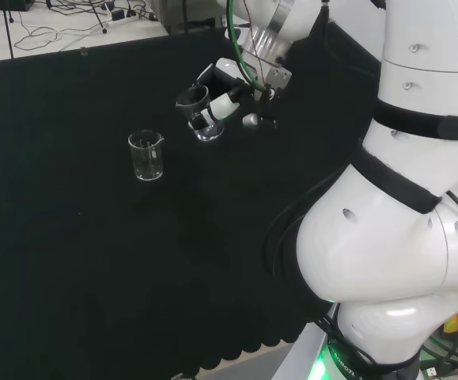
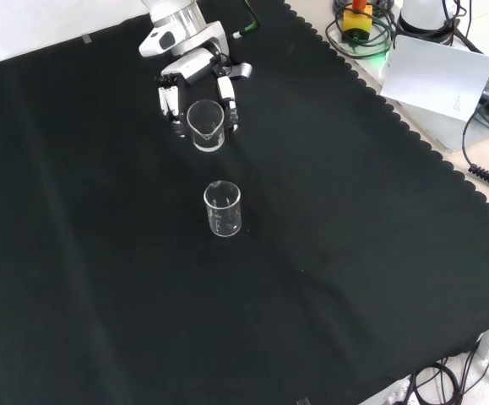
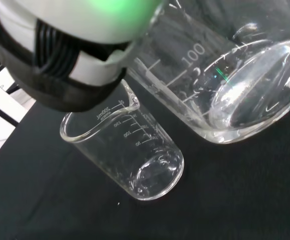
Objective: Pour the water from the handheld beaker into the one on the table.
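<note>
— Glass on black cloth (image 2: 354,253): nearest the front camera stands the empty beaker on the table (image 2: 223,209), upright, with bare cloth all round it. Why alone?

— My guess: so a pour can reach its open mouth unhindered. Its spout faces the arm.

— And just beyond it?

— The handheld beaker (image 2: 205,125), raised off the cloth, the hand (image 2: 195,72) curled round its sides, fingers (image 2: 229,94) clamped on the glass.

— Is it pouring?

— Not yet, I'd say. It's tipped only slightly in the head view, and water pools low in its base (image 3: 250,95) in the wrist view. It hangs near the lower beaker, not over it.
</note>
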You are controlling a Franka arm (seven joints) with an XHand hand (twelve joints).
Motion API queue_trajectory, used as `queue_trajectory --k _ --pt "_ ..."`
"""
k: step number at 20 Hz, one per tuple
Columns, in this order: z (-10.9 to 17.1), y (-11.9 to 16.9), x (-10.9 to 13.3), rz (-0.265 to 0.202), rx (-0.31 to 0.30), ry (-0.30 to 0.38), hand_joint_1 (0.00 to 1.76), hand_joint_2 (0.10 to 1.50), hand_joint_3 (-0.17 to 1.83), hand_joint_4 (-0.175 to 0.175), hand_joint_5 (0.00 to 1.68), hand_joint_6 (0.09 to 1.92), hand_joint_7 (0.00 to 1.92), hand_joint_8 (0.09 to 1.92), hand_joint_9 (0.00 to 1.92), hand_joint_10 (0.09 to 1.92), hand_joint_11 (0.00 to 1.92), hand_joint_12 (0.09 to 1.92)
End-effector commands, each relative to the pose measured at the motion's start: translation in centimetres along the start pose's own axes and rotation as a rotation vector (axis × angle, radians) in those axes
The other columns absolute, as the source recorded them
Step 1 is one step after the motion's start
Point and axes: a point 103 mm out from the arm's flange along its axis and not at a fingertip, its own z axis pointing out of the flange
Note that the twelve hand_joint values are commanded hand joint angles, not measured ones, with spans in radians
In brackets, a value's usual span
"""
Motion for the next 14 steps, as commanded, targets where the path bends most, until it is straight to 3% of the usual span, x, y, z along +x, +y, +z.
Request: queue_trajectory --k 1,14 --pt "-0.2 0.0 1.1 -0.008 0.041 -0.029 1.30 0.64 0.61 0.071 1.36 0.47 1.56 0.12 1.47 0.10 1.13 0.85" --pt "0.1 2.4 2.2 0.015 0.190 -0.176 1.30 0.64 0.61 0.068 1.35 0.48 1.56 0.12 1.46 0.10 1.13 0.85"
